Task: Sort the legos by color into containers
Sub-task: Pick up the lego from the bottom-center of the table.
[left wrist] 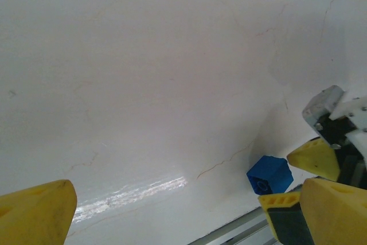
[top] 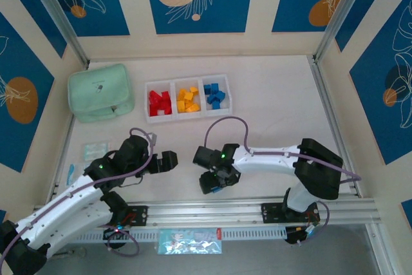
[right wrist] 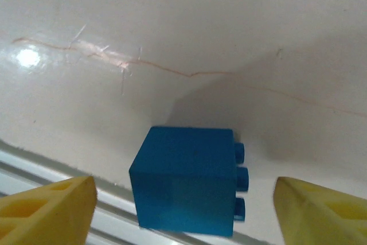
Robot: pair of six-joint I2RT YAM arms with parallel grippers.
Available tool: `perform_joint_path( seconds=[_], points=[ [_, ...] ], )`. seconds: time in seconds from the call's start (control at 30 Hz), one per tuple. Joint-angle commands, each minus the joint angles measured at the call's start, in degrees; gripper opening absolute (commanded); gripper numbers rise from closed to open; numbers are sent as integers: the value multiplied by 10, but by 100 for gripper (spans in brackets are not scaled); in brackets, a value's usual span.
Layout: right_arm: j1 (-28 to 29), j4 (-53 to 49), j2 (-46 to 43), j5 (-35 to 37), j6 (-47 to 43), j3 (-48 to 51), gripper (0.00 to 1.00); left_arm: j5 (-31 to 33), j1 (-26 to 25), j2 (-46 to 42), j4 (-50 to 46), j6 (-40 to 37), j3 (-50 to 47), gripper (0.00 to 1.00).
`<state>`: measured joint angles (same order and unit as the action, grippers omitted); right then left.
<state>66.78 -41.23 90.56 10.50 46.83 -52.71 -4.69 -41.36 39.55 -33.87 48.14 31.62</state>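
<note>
The white tray [top: 187, 80] at the back has three containers, holding red legos [top: 159, 103], yellow legos [top: 188, 101] and blue legos [top: 214, 95]. One loose blue lego [right wrist: 186, 179] lies on its side on the table by the front rail, studs to the right; it is also in the top view [top: 217, 189] and the left wrist view [left wrist: 269, 175]. My right gripper [right wrist: 183, 202] [top: 215, 183] is open and straddles this lego, with a gap on each side. To its left my left gripper [top: 168, 161] [left wrist: 166, 199] stands open over bare table with nothing between its fingers.
A mint green pouch [top: 101, 91] lies left of the tray. A small packet [top: 96, 151] sits near the left wall. The metal rail [top: 257, 210] runs along the table's near edge just in front of the loose lego, and a printed packet [top: 190, 241] lies in front of it.
</note>
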Motion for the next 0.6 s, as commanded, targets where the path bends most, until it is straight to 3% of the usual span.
perform_joint_path(
  seconds=[0.0, 0.37, 0.57],
  points=[
    [2, 2, 14, 0, 3, -2, 72, -6, 4, 3, 4, 6, -4, 99],
    [-11, -6, 11, 21, -1, -9, 43, -1, 5, 16, 16, 6, 4, 99],
    [-29, -43, -26, 41, -22, -38, 38, 0, 5, 32, 19, -5, 27, 99]
  ],
)
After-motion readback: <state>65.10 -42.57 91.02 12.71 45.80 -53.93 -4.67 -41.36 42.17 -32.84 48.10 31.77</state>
